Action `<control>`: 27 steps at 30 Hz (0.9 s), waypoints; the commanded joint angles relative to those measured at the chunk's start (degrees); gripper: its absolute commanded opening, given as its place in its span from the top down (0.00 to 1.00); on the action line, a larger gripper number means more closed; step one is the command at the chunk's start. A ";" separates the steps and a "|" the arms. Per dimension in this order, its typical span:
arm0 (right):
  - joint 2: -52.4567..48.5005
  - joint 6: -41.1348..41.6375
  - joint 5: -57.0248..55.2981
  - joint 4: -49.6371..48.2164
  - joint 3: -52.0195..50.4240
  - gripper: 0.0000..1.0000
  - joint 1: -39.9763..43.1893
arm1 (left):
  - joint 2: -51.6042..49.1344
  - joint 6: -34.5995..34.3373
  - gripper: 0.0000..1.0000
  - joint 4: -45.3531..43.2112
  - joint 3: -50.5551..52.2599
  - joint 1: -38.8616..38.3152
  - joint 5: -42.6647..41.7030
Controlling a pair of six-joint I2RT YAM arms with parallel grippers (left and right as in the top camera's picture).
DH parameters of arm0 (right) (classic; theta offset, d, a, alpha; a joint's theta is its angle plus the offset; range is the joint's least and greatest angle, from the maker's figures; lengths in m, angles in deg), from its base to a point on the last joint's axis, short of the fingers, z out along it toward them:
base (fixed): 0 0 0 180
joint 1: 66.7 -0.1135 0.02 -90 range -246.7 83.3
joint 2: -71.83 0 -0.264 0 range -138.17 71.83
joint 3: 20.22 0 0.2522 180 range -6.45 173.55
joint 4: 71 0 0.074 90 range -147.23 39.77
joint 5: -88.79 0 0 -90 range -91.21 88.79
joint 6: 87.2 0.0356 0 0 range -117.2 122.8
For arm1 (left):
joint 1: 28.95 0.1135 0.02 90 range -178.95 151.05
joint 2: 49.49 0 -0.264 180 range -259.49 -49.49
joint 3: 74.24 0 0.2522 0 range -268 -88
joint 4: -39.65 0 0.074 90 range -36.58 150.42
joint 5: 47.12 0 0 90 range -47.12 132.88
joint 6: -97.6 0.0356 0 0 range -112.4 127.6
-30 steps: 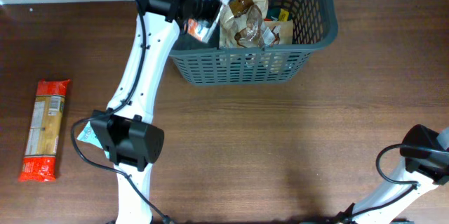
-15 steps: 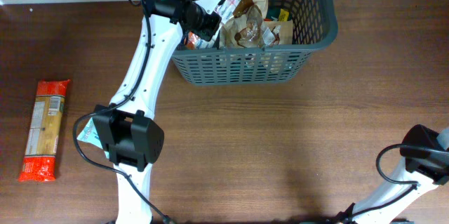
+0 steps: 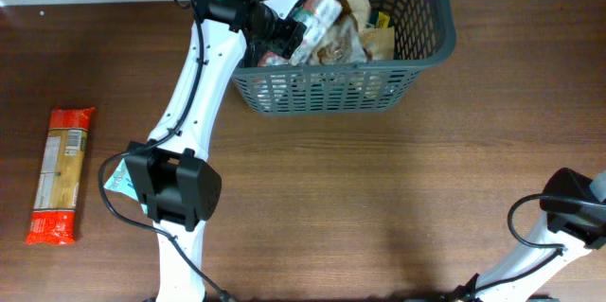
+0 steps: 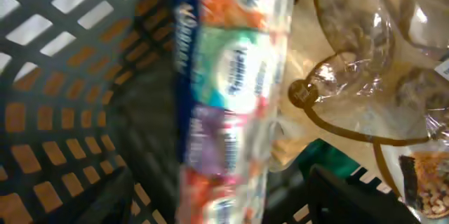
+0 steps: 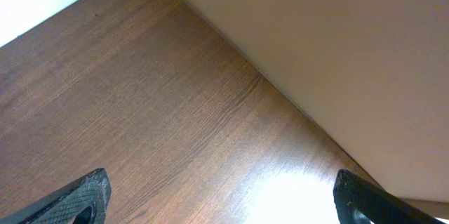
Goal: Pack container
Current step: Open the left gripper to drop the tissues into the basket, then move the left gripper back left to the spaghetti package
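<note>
Left fingers (image 4: pixel 351 199) apart over basket (image 3: pixel 331 94) left end. Packet (image 4: pixel 231 97) loose between them, unclamped, positioned to land on bags (image 3: pixel 360 42) inside. Basket at far edge of worktop (image 3: pixel 379 207). Right fingers (image 5: pixel 81 196) apart, idle — pasta (image 3: pixel 60 175) not yet packed.

No wording can be read anywhere. The multicoloured tissue packet (image 4: pixel 231 90) inside the container (image 3: pixel 417 46) carries white lettering on a dark blue strip, but it is blurred beyond reading. The red-orange packet (image 3: pixel 61 175) on the table has a pale label, its print too small to make out.
</note>
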 commanded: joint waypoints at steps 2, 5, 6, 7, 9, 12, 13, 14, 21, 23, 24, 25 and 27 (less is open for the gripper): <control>1.79 0.17 -0.70 0.00 0.81 0.01 0.07 | 1.60 0.55 0.26 -1.42 -0.04 0.17 -0.26; 1.79 0.17 -0.70 0.02 0.81 0.01 0.07 | 1.66 0.50 0.27 -3.28 -0.63 0.17 1.49; 1.79 0.17 -0.70 0.00 0.81 0.01 0.07 | 1.66 0.48 0.27 -3.74 -1.25 0.17 2.12; 1.79 0.17 -0.68 0.02 0.81 0.01 0.07 | 1.73 0.48 0.27 -4.28 -2.23 0.20 2.93; 1.79 0.17 -0.68 0.02 0.81 0.01 0.07 | 1.90 0.48 0.26 -5.40 -4.61 0.20 5.92; 1.79 0.17 -0.68 0.00 0.81 0.01 0.07 | 2.19 0.46 0.13 -7.04 -9.70 0.22 13.62; 1.79 0.17 -0.68 0.02 0.81 0.01 0.07 | 2.27 0.46 0.13 -7.43 -11.87 0.26 16.59; 1.79 0.17 -0.70 0.00 0.81 0.01 0.07 | 2.34 0.46 0.07 -7.61 -13.88 0.33 19.26; 1.79 0.17 -0.70 0.02 0.81 0.01 0.07 | 3.21 -3.13 0.07 -4.98 -28.94 3.15 38.58; 1.79 0.17 -0.70 0.02 0.81 0.01 0.07 | 4.33 -5.46 0.07 -1.27 -31.39 5.16 39.71; 1.79 0.17 -0.70 0.00 0.81 0.01 0.07 | 4.96 -6.91 0.06 0.76 -32.15 6.27 39.71; 1.79 0.17 -0.68 0.02 0.81 0.01 0.07 | 5.95 -9.27 0.07 3.58 -32.83 8.00 39.69; 1.79 0.17 -0.70 0.02 0.81 0.01 0.07 | 7.67 -12.20 0.07 7.69 -33.33 10.71 38.84</control>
